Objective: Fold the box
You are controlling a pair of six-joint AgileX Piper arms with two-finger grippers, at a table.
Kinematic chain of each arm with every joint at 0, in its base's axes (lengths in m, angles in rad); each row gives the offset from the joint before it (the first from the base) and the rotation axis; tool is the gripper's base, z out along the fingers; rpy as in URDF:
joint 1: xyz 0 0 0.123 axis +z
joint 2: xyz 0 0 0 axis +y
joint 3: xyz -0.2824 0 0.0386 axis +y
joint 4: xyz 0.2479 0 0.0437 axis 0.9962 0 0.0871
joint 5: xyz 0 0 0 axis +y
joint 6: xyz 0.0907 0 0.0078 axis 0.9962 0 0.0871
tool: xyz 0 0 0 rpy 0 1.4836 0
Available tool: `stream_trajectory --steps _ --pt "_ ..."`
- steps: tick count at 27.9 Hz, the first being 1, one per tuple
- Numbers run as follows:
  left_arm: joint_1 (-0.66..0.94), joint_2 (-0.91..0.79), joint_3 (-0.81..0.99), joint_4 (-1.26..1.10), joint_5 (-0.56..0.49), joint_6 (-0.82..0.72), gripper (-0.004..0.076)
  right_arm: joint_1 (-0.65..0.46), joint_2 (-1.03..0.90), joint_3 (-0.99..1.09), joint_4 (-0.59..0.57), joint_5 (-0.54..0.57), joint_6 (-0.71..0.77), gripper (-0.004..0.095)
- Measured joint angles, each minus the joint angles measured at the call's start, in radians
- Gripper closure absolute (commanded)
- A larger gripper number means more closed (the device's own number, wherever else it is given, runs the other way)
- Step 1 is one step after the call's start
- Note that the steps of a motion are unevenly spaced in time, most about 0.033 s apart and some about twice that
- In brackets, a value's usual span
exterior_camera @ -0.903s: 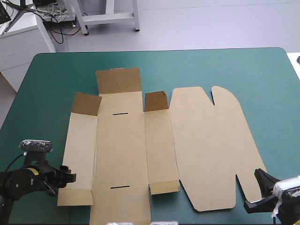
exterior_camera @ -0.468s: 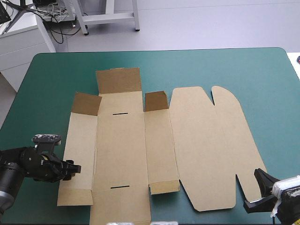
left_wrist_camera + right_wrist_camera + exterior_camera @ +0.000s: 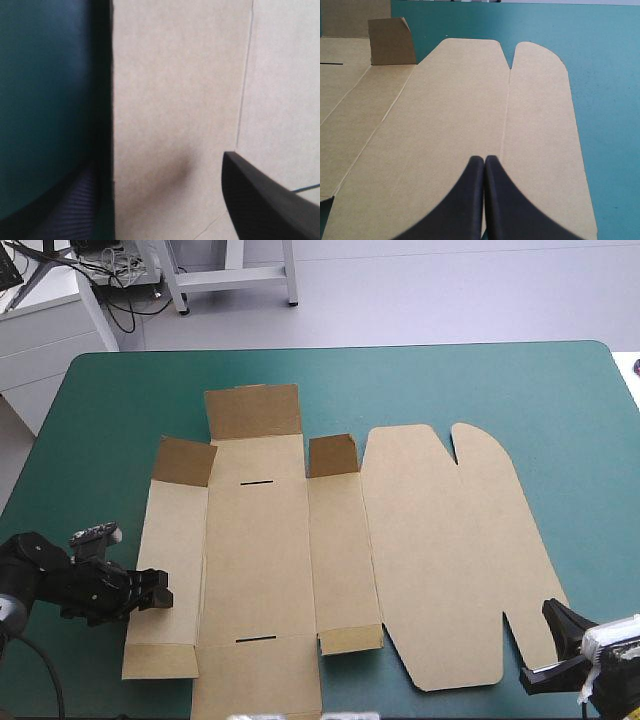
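No legible text — none anywhere.

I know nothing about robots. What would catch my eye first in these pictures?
A big flat sheet of brown board, the box, spreads across the teal-green table, with three small flaps tipped up on its far side. The left gripper sits open at the box's left edge, and the right gripper is shut by its near right corner.

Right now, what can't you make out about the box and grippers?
- High view: the picture's bottom edge cuts off the near end of the box.
- Left wrist view: too close to tell whether the left gripper touches the box.
- Right wrist view: the right gripper covers the box beneath it.
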Motion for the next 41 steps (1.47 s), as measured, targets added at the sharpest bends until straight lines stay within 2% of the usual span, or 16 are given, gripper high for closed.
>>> stream_trajectory --steps 7,10,12,16,21,27,34,38,41 --pt "0.0 0.052 -0.001 -0.127 0.102 0.098 0.0241 0.0 0.0 0.0 0.0 -0.001 -0.001 0.0928" --pt "0.0 0.052 -0.002 -0.195 0.115 0.134 0.0242 0.0 0.0 0.0 0.0 -0.002 -0.001 0.0928" --pt "-0.001 0.052 -0.003 -0.213 0.117 0.142 0.0273 0.0 0.0 0.0 0.0 -0.002 -0.001 0.0928" --pt "-0.025 0.052 -0.003 -0.221 0.117 0.146 0.0427 0.0 0.0 0.0 0.0 -0.002 -0.003 0.0928" --pt "-0.031 0.052 -0.003 -0.221 0.117 0.128 0.0727 0.0 0.0 0.0 0.0 -0.002 -0.003 0.0928" --pt "-0.043 0.052 -0.003 -0.209 0.116 0.125 0.0734 0.0 0.0 0.0 0.0 -0.002 -0.003 0.0928" --pt "-0.148 0.052 -0.05 -0.098 0.106 0.058 0.0734 0.0 0.0 0.0 0.0 -0.002 -0.003 0.0928" --pt "-0.212 0.055 -0.166 0.029 0.089 -0.014 0.0734 0.0 0.0 0.001 0.0 -0.002 -0.003 0.0928" --pt "-0.313 0.109 -0.36 0.206 0.121 -0.086 0.0734 0.0 0.0 0.006 0.001 -0.01 -0.003 0.0928"
